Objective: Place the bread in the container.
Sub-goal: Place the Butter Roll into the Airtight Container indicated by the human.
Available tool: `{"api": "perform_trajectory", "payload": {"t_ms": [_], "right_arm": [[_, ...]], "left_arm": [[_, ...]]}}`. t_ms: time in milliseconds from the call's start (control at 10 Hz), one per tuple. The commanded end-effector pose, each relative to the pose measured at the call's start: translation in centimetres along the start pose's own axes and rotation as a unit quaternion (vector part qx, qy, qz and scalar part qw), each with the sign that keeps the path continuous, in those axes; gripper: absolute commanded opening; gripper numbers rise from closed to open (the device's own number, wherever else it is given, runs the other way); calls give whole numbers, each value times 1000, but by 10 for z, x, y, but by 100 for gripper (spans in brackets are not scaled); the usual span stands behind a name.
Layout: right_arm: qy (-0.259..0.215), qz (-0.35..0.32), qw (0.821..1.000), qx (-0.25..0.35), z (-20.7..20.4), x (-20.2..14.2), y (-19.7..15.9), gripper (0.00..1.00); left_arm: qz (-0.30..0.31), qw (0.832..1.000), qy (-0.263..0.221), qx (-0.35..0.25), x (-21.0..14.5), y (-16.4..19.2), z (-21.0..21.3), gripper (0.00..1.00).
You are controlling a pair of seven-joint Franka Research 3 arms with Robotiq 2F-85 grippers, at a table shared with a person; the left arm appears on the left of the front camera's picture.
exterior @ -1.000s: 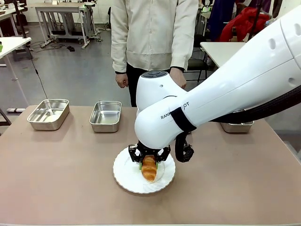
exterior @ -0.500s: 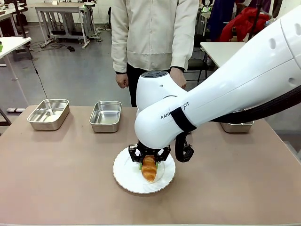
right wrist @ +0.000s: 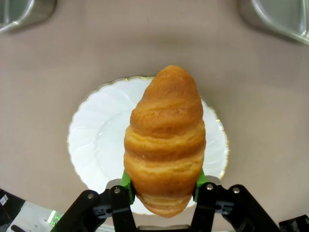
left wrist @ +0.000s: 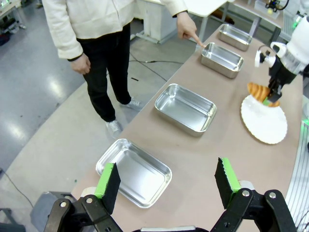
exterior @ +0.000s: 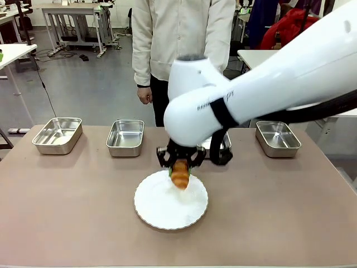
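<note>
because the right arm's big white joint fills the middle of the front view, the right gripper [exterior: 179,167] shows there as little more than a black bracket under it, and the third pan [exterior: 223,144] in the far row is mostly hidden behind the arm. the croissant [exterior: 180,173] is clamped between that gripper's green pads and hangs above the far edge of the white plate [exterior: 162,209], clear of it. the right wrist view gives what the front one cannot: the croissant [right wrist: 165,140] seen along its full length, ridged crust plain, squeezed at its near end by the two pads [right wrist: 126,180], with the plate [right wrist: 96,145] bare below and the corners of two pans cut off at the top edge. the left wrist view shows the whole row from the side, four steel pans along the table's far edge, the nearest pan [left wrist: 133,171] just ahead of the left gripper [left wrist: 166,181], whose fingers stand wide apart with nothing between them. it also shows the person's hand [left wrist: 187,33] pointing a finger down at the third pan [left wrist: 221,59], which in the front view is blocked by the arm. the fourth pan [left wrist: 235,36] is small and far off, and i think it is empty, though its inside is hard to read.
</note>
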State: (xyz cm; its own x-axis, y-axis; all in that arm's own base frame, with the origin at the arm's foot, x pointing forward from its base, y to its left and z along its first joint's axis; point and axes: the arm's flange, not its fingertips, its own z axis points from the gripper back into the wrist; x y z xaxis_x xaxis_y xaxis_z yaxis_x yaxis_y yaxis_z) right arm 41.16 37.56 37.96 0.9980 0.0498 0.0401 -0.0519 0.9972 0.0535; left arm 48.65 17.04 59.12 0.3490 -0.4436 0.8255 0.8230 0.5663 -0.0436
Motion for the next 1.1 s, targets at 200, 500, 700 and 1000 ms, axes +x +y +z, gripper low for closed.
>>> {"api": "perform_trajectory", "payload": {"t_ms": [200,500,700,1000], "right_arm": [[-30,21,999,8,86,28,-24,54],[-37,19,999,-5,104,73,-56,54],[-23,38,999,-10,91,110,-83,54],[-11,46,999,-12,66,148,-110,54]], "left_arm": [[-2,1000,-4,-1,2,-2,0,100],[-2,1000,-4,-1,2,-2,0,100],[-2,1000,-4,-1,2,-2,0,100],[-2,1000,-4,-1,2,-2,0,100]]}}
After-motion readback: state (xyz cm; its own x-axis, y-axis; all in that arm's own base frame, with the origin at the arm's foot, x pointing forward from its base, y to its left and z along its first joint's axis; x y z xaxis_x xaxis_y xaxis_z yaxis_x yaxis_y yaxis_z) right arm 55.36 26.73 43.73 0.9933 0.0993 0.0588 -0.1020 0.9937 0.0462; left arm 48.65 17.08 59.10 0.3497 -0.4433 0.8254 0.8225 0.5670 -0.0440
